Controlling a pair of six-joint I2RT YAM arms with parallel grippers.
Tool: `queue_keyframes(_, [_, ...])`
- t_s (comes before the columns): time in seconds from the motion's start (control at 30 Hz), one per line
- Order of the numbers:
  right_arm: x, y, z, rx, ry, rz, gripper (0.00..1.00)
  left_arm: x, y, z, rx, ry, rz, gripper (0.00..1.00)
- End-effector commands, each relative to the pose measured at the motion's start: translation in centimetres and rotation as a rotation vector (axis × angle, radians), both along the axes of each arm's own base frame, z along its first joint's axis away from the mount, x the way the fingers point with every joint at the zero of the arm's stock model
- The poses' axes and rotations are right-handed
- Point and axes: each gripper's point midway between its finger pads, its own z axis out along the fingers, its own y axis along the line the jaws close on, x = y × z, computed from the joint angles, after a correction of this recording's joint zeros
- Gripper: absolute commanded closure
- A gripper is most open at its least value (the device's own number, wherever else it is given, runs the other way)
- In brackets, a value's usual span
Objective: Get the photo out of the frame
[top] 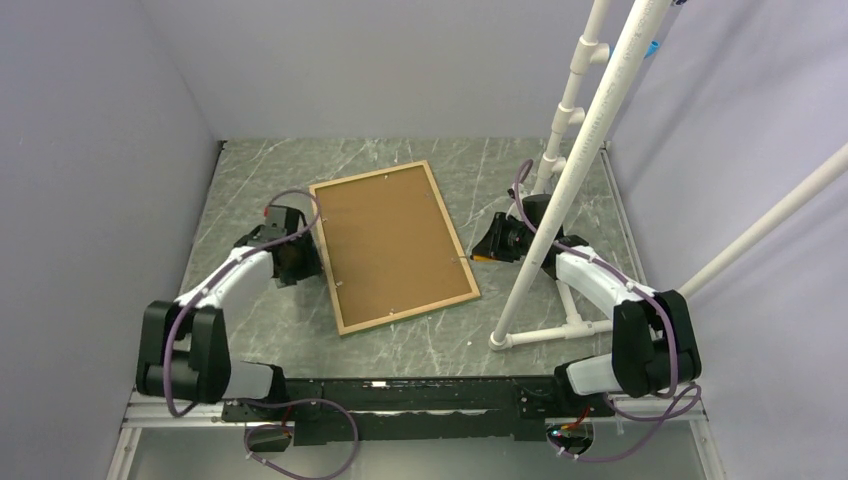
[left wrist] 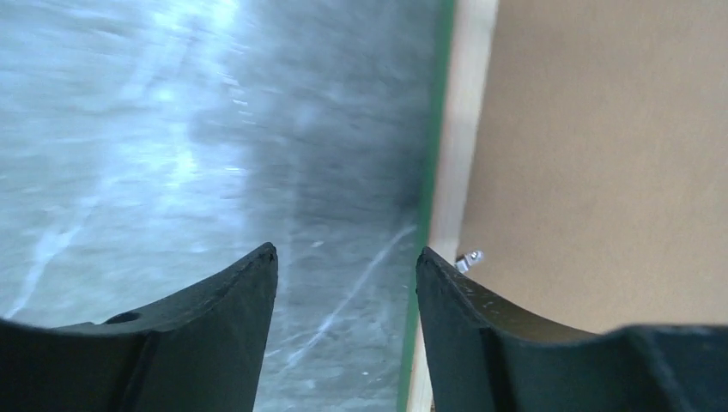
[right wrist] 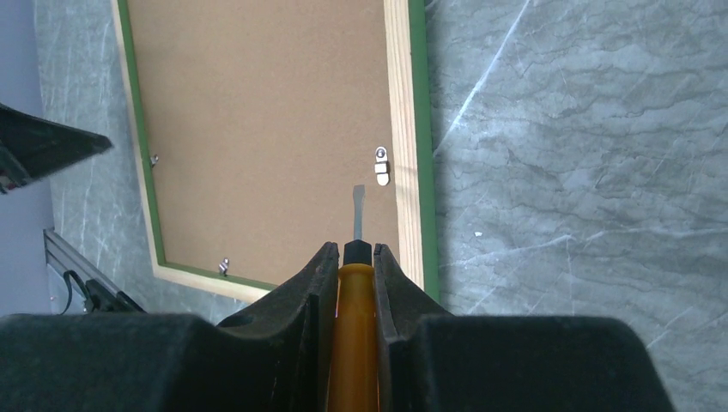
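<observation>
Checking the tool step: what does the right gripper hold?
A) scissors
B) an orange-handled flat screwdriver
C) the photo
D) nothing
B: the right wrist view shows the right gripper shut on the orange-handled screwdriver, its blade pointing toward a metal clip on the back of the frame.

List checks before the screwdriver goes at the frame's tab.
1. Screwdriver clamped in right fingers: ok.
2. Blade on the tab: not ok, tip stops short, slightly aside.
3. Frame lying back up, board in it: ok.
4. Left fingers open at the frame's edge: ok.
5. Left fingers bracing the frame: not ok.
6. Other tabs turned clear: cannot tell, too small.
</observation>
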Motion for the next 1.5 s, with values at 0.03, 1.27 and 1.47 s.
queue_keyframes(0.03, [-0.1,0.2,1.7,0.013,-0.067,0.019,1.00,0.1,1.3,6.1,-0.032,-0.134,0.143,0.35])
queue_keyframes(1.27, [-3.8,-1.2,4.7,0.030,-0.152,-0.005,1.00,-7.9,-23.5,-2.0,-0.387,0.401,0.799,0.32])
queue_keyframes(1.47, [-4.1,-1.1,4.1,0.012,-0.121,0.020,1.00,-10.5,-21.8,-6.0,-0.269,0.496,0.868,0.42])
